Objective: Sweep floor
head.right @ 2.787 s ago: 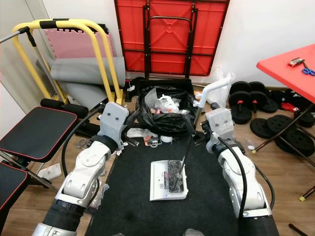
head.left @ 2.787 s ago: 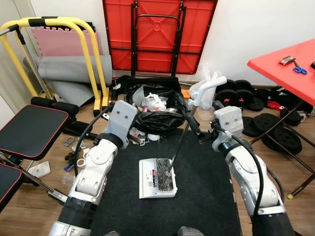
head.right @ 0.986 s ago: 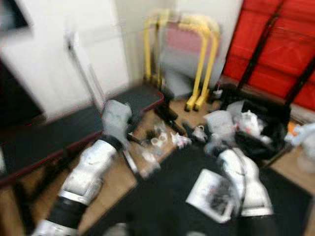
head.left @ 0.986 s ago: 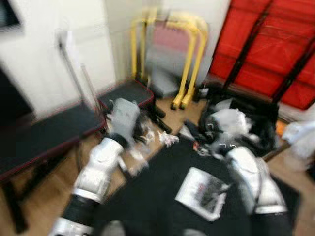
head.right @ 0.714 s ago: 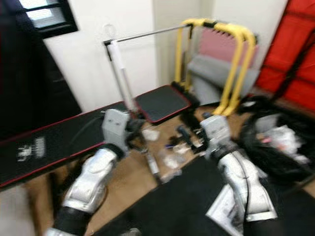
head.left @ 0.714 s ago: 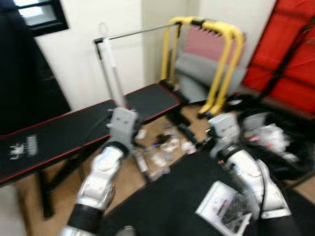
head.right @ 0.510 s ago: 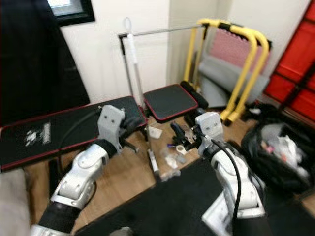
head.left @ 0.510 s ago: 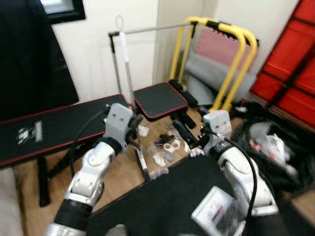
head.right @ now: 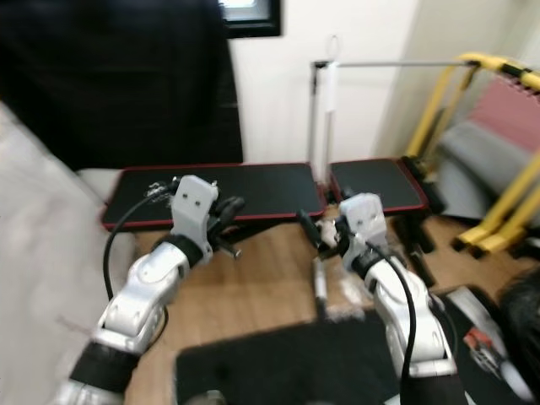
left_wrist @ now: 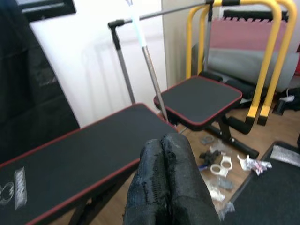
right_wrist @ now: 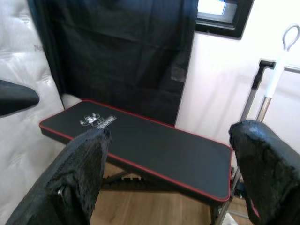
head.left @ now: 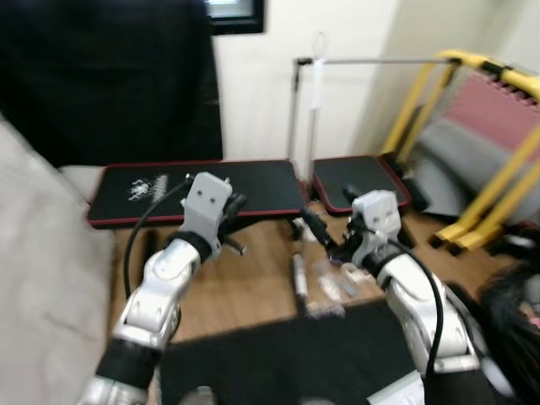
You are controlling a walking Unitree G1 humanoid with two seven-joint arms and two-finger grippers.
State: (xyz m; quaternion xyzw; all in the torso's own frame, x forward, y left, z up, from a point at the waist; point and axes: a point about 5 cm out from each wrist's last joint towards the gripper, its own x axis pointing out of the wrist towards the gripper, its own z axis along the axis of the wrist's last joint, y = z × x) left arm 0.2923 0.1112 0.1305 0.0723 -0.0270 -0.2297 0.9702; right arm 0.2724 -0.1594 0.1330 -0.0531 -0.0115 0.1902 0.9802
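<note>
Left tool (left_wrist: 166,187) fingers together, right tool (right_wrist: 168,180) spread apart, one black bench (head.left: 202,190).

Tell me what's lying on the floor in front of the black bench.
Small litter lies on the wood floor beside a black mat: white rings and clear wrappers. What lies under the bench is hidden.

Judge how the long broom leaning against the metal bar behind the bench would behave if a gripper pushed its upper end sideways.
The broom would probably slide along the metal bar and topple, since it stands nearly upright on a narrow foot. Its thin metal pole looks stiff and likely light. The smooth pole may be slippery to hold.
</note>
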